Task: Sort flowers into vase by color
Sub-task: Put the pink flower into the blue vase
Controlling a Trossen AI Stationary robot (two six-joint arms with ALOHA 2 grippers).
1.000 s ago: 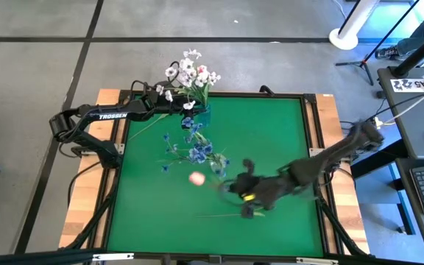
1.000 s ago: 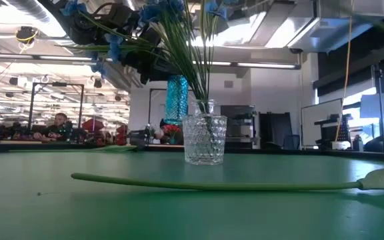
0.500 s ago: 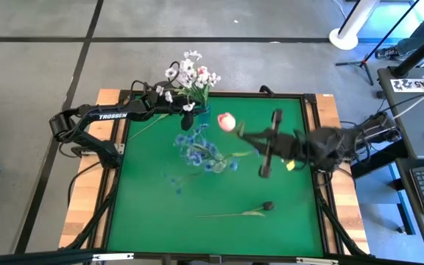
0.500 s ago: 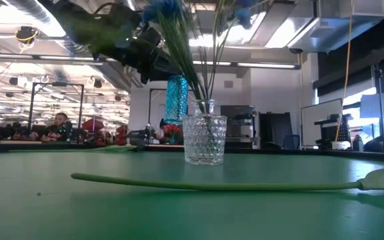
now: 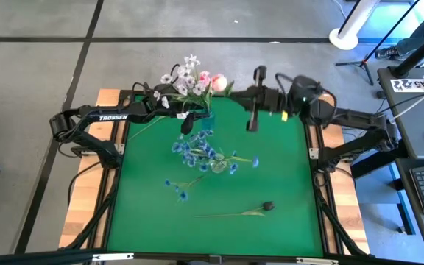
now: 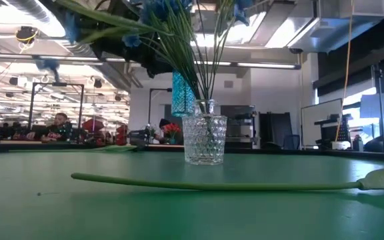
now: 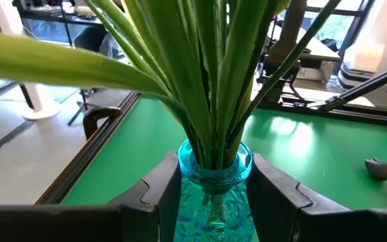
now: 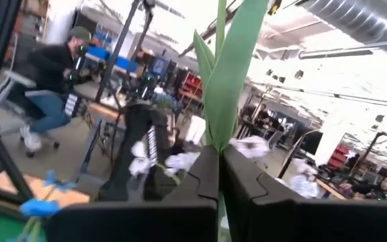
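Now the right arm had swung its pink tulip up to the blue vase at the table's back edge.

A second before, the right gripper (image 5: 235,91) was low over the mat, on the near side of the clear vase (image 5: 213,163) with its blue flowers (image 5: 196,151); it then stood beside the blue vase (image 7: 214,176), fingers clenched on the tulip's stem, the pink tulip (image 5: 218,82) just beside the white and pink flowers (image 5: 186,77) already standing in that vase. The left gripper (image 7: 214,195) held the blue vase by its neck, one finger on each side. The dark bud (image 5: 267,206) lay on the mat, well apart from the blue vase, on the near side of the clear one. By my reading, the tulip was about to be dropped in with its own colour, leaving the dark bud and the flower lying at the back left to sort.
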